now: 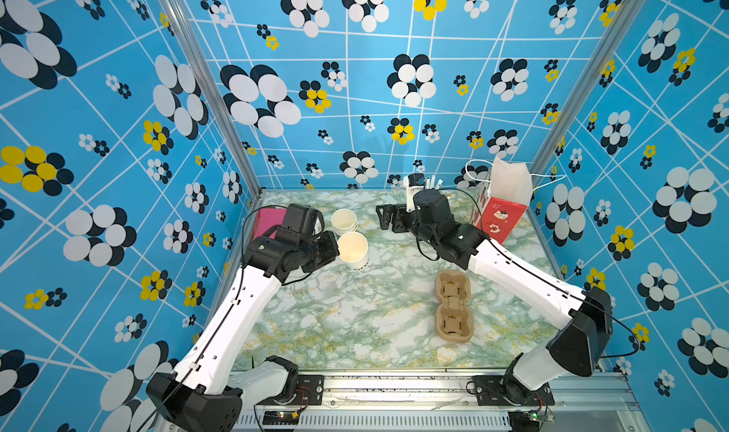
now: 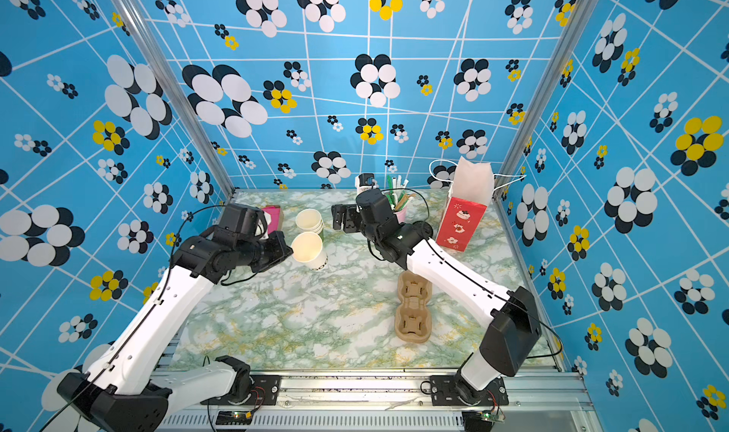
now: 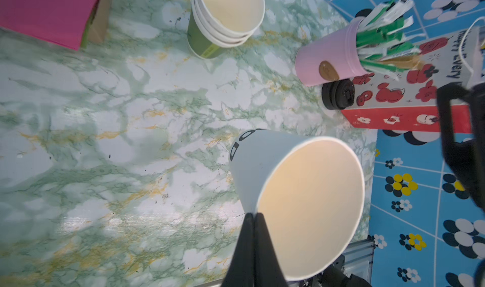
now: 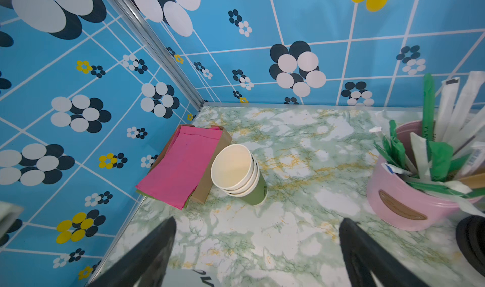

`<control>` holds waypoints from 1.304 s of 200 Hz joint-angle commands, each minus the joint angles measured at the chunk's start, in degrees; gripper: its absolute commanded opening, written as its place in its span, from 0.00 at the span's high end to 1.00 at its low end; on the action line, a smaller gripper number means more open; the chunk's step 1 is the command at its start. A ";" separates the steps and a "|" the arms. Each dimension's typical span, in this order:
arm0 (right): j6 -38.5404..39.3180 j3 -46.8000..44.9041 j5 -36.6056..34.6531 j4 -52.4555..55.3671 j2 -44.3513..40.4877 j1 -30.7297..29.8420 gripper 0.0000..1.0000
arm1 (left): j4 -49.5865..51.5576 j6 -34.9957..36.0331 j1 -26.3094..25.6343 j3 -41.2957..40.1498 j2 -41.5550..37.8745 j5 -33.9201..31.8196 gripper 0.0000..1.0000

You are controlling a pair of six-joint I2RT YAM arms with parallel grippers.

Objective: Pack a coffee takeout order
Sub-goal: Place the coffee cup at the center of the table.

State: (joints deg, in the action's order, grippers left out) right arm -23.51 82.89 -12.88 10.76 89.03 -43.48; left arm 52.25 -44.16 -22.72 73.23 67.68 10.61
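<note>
left gripper [image 3: 254, 216]: fingers pressed together on the paper cup's rim, one inside the wall, one outside.
paper cup [image 1: 353, 250]: pale, lidless, black lettering on the side, tilted. Centre-left in both top views, just below the cup stack. The base is clear of the table [image 1: 335, 323].
right gripper [image 4: 257, 221]: fingers spread wide, nothing between them. Upper centre in both top views, over bare marble.
cup holder [image 1: 453, 305]: brown pulp, two slots, flat on the table, centre-right, well apart from the paper cup.
cup stack [image 4: 236, 170]: nested lidless cups, green outside, upright, just beside the pink napkins.
pink napkins [image 4: 181, 165]: flat pile in a brown tray, upper-left table corner in a top view.
straws [image 3: 383, 36]: white and green wrappers, standing in pink cup [image 3: 328, 60].
black lid [image 3: 338, 94]: beside the pink cup's base, against the red bag.
red bag [image 1: 499, 217]: upright, upper right of the table, open top showing its pale inside.
</note>
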 commanded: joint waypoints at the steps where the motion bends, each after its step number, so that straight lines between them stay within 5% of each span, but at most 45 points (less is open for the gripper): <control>1: 4.85 -1.90 -2.27 2.96 -3.33 1.05 0.01 | -4.68 -1.49 -3.82 -2.59 0.18 -2.32 1.00; 118: 7.67 -10.79 -0.93 3.44 -9.80 4.14 0.01 | -17.60 -3.21 -14.48 -14.37 7.02 -5.83 1.00; 261: 8.63 -14.75 -0.02 3.79 -11.86 6.30 0.01 | -18.54 -4.71 -15.95 -18.26 10.37 -5.19 1.00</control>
State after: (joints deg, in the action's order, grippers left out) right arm -15.62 68.86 -13.21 14.44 78.35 -37.69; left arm 34.11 -48.47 -38.28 55.86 77.45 5.54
